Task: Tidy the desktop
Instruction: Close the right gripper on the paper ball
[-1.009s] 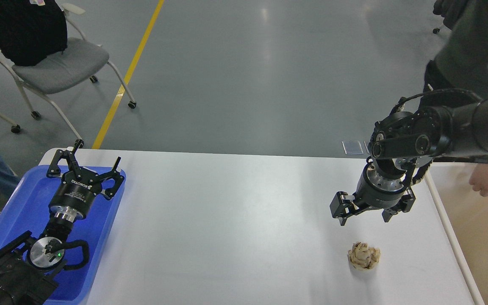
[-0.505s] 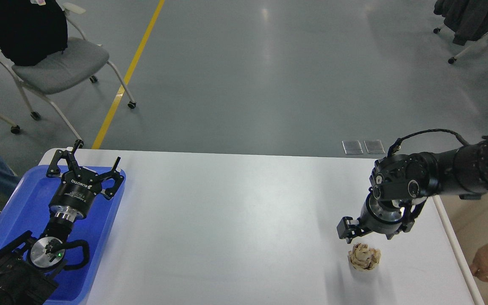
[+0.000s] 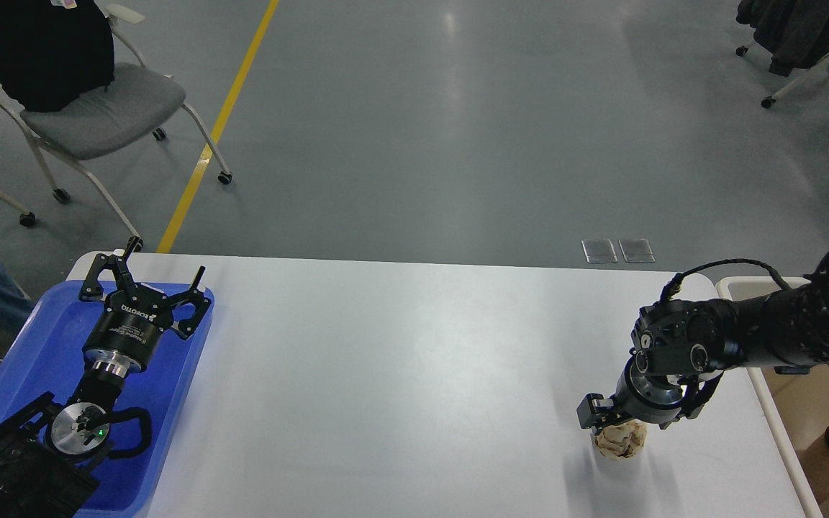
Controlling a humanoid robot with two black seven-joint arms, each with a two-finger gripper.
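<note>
Toward five o'clock on the large smooth white rectangular surface (image 3: 400, 374), a crumpled beige paper wad (image 3: 620, 439) sits directly under the right black two-finger gripper (image 3: 627, 421), whose jaws stand apart astride its top without visibly clamping it. At nine o'clock, the left black gripper (image 3: 142, 282) hovers over a blue plastic tray (image 3: 22, 360) with jaws spread, well apart from the wad.

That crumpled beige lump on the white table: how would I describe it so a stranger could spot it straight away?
Start at the big white desktop and go to its near right corner, under the right gripper. The crumpled paper ball sits there between the open jaws. It is tan and wrinkled, the only loose item on the bare white surface.
</note>
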